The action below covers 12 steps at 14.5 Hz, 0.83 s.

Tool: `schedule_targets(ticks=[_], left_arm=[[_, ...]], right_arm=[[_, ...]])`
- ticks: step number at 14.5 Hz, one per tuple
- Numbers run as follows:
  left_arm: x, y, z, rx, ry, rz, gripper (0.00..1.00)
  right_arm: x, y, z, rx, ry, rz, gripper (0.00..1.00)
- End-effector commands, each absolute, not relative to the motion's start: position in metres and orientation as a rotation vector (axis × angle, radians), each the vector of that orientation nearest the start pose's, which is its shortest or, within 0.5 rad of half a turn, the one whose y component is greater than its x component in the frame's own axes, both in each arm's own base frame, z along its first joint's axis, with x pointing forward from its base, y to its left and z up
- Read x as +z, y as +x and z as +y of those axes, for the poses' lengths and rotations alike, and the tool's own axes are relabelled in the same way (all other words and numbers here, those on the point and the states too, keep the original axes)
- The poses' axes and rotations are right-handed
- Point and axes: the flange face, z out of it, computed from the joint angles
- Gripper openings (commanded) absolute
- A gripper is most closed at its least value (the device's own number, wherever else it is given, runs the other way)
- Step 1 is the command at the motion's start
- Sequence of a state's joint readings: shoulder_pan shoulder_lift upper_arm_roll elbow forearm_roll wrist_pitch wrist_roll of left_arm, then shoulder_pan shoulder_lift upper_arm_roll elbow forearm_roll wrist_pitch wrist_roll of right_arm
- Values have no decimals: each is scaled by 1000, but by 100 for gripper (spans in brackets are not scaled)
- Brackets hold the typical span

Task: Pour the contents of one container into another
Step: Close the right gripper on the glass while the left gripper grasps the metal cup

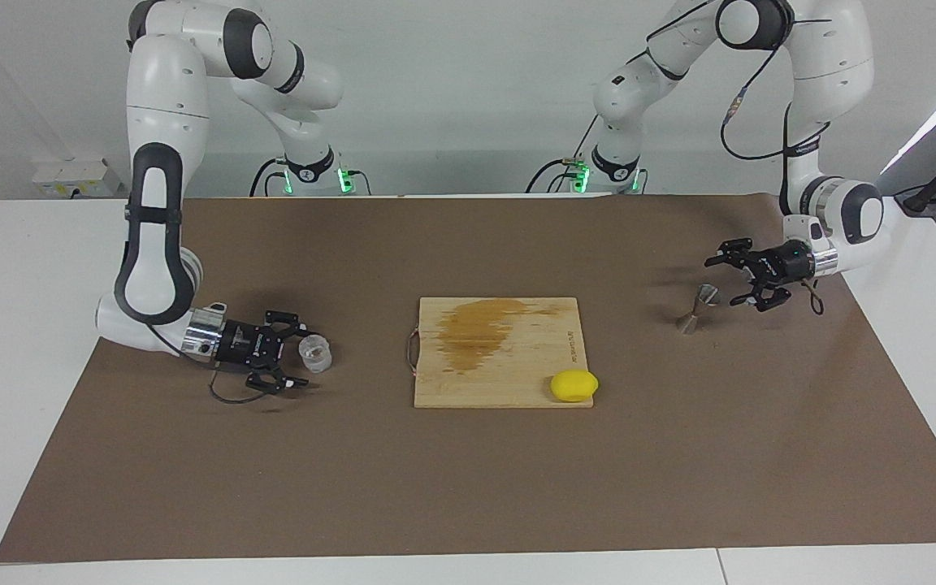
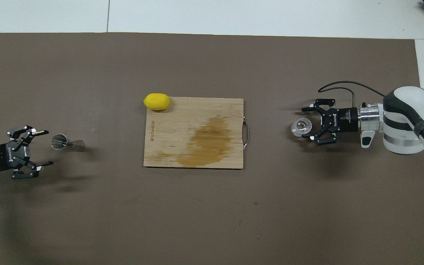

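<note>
The clear glass cup [image 1: 315,353] [image 2: 301,127] stands upright on the brown mat toward the right arm's end of the table. My right gripper [image 1: 304,355] [image 2: 303,123] lies low and level beside it, open, its fingertips flanking the cup's near edge; contact does not show. The metal jigger [image 1: 695,307] [image 2: 60,142] stands upright toward the left arm's end. My left gripper [image 1: 724,283] [image 2: 48,147] hovers just beside the jigger, open and holding nothing, a small gap between them.
A wooden cutting board [image 1: 500,370] [image 2: 168,147] with a dark wet stain lies mid-table, its metal handle toward the right arm's end. A yellow lemon [image 1: 574,385] [image 2: 156,101] sits on the board's corner farthest from the robots. The brown mat [image 1: 468,487] covers the table.
</note>
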State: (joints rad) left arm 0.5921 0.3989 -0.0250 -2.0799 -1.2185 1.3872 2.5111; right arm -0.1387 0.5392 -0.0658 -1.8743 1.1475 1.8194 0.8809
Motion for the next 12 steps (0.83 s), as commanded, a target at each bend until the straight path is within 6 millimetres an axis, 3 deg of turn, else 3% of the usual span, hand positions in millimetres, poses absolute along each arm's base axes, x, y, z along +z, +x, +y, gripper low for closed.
schedule_targets(ticks=[1,5,12], left_arm=[[245,483,165,1357,1394,-1124,100],[245,485,161,1359,1389,-1132,100],[240,486,155,1359,1407,-1152,100]], right_arm=[[218,603,-47,970,-1398,1727,96],[218,603,-46,973,-1394,1733,86],[215,602,-42,979,-1404,1725,85]])
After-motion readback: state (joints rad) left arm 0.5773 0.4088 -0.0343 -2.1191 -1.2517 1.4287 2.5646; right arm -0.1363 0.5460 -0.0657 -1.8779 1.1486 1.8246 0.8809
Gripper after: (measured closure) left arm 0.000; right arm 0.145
